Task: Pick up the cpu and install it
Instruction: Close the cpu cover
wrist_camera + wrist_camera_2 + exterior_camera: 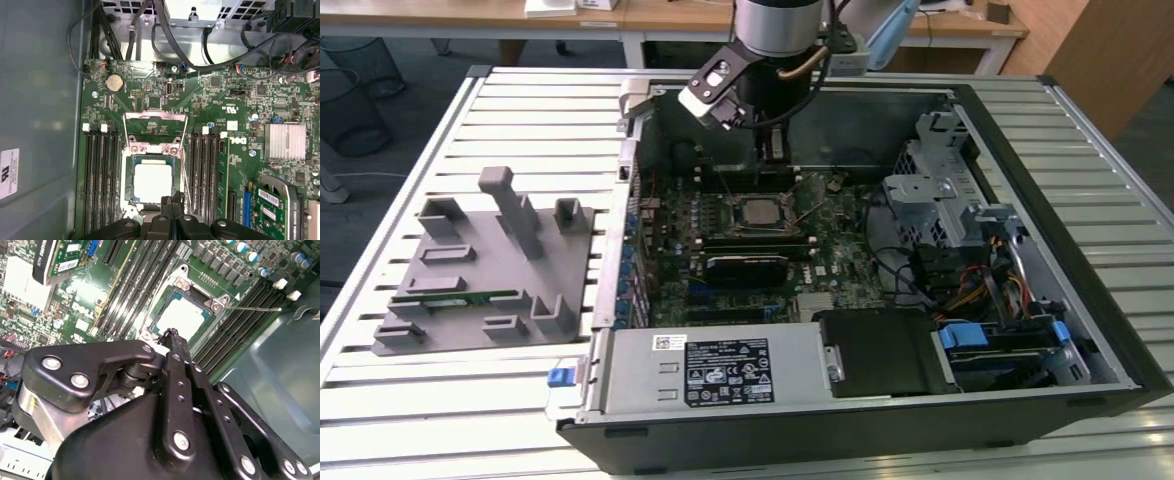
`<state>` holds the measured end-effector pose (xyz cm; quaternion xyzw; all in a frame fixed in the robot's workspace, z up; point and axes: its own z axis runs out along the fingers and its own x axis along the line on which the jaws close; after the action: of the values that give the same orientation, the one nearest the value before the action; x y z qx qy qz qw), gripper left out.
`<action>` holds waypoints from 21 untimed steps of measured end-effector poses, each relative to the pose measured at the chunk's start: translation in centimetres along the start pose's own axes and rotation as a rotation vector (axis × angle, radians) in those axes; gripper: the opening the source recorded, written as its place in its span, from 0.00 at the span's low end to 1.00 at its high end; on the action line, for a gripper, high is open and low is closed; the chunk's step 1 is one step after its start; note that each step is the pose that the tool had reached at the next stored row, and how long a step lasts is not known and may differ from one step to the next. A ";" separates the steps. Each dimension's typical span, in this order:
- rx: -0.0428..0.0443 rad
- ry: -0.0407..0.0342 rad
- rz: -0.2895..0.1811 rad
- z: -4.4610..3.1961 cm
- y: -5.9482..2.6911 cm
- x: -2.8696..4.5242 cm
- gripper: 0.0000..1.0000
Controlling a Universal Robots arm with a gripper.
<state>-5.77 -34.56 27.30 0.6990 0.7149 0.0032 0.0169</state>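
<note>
Cpu (153, 182): one, lay in the motherboard (235, 100) socket (128, 170).
Your pincer (172, 201): one, clenched, empty, near the socket's edge.
Memory stick (454, 298): one, on one grey holder (494, 250), bench (400, 390).

My claw (774, 150) is hanging inside the open computer box (854, 432), near its back wall. The cpu (757, 212) is sitting flat in its square spot on the green board (670, 292), close under my claw & not touching it. On the exterior view's left, a grey tray (454, 335) is lying on the white table (427, 420), w/ a thin green stick (451, 298) resting in it.
</note>
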 end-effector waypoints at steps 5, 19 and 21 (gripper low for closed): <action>0.0000 0.0003 0.000 0.00 0.01 -0.08 0.11; 0.0038 0.0005 0.000 -0.73 1.55 -0.29 0.11; 0.0037 0.0004 0.000 -0.98 1.56 -0.29 0.11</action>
<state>-4.24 -34.80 28.33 0.6990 0.7149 0.0021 0.0154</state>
